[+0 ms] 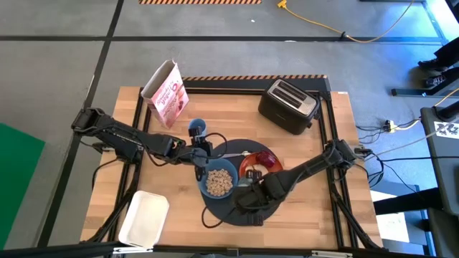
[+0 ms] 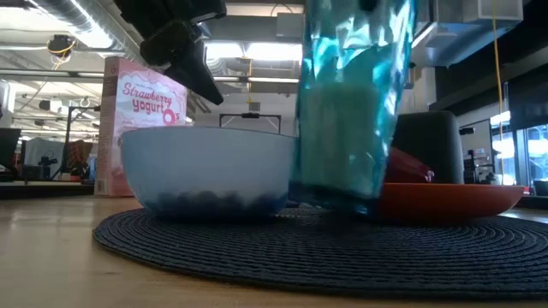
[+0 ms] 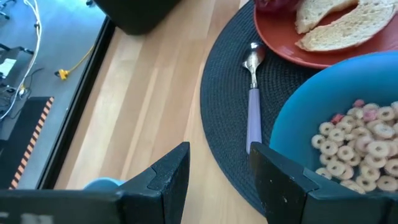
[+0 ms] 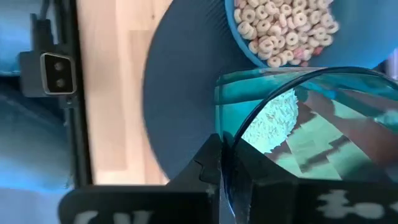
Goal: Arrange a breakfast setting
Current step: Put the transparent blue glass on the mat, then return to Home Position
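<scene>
The dark round mat point(image 1: 228, 208) bears the blue bowl point(image 1: 217, 180) of cereal point(image 4: 283, 28) and the orange plate point(image 1: 257, 166) with bread point(image 3: 348, 25) and dark red fruit point(image 1: 267, 158). The metal spoon point(image 3: 254, 106) lies flat on the mat between the bowl and the plate. My right gripper point(image 1: 247, 195) is shut on the pale green see-through cup point(image 2: 351, 111) at the mat's near side, beside the bowl. My left gripper point(image 3: 217, 180) is open and empty above the mat's far-left edge, near the spoon's handle end. My right gripper holds the cup by its rim point(image 4: 231, 146), the wall between its two fingers, one finger inside the cup and one outside. The cup stands about upright, its base point(image 2: 330, 201) at the mat; whether it rests there or hangs just above, I cannot tell.
A pink cereal box point(image 1: 166, 93) and a small blue thing point(image 1: 197, 127) stand at the far left. The black toaster point(image 1: 288, 106) is at the far right. The white tray point(image 1: 143, 218) lies at the near left corner. Bare wood shows to the mat's right.
</scene>
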Controlling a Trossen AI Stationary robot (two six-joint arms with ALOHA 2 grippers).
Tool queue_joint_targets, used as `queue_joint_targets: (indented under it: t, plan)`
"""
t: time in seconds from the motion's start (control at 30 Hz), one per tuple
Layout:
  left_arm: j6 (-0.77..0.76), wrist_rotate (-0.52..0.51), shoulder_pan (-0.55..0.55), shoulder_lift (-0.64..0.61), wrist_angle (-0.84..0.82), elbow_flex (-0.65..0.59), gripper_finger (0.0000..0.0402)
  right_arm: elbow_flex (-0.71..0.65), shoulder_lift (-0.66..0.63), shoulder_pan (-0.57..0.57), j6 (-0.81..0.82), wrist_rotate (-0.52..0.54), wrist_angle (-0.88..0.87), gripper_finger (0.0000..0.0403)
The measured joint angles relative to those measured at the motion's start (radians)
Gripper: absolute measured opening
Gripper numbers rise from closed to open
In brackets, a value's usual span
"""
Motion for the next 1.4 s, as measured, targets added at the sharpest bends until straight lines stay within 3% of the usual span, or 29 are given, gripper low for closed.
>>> queue_joint_targets:
  t: [0.43, 0.67, 0.93, 1.03, 1.17, 1.27, 1.4]
  plan:
    - [-0.008, 0.000, 0.000, 0.000, -0.006, 0.000, 0.0163, 0.000, 0.010, 0.003, -0.034, -0.011, 0.016, 0.0053]
    - [0.003, 0.001, 0.000, 0.000, -0.024, 0.000, 0.0163, 0.001, 0.003, 0.003, -0.037, -0.027, 0.010, 0.0153]
    - [0.019, 0.001, 0.000, -0.023, -0.025, 0.000, 0.0163, 0.115, 0.002, 0.012, -0.044, 0.013, -0.115, 0.0269]
    - [0.057, 0.003, -0.003, -0.065, 0.006, 0.000, 0.0163, 0.179, -0.019, 0.038, -0.093, 0.135, -0.174, 0.0281]
    - [0.135, 0.010, -0.010, -0.157, 0.101, -0.001, 0.0163, 0.196, -0.115, 0.080, -0.122, 0.405, -0.189, 0.0273]
    - [0.212, 0.025, -0.014, -0.251, 0.239, -0.058, 0.0163, 0.145, -0.227, 0.105, -0.118, 0.590, -0.190, 0.0260]
    - [0.315, 0.130, 0.006, -0.390, 0.494, -0.221, 0.0163, -0.009, -0.389, 0.129, -0.089, 0.758, -0.119, 0.0243]
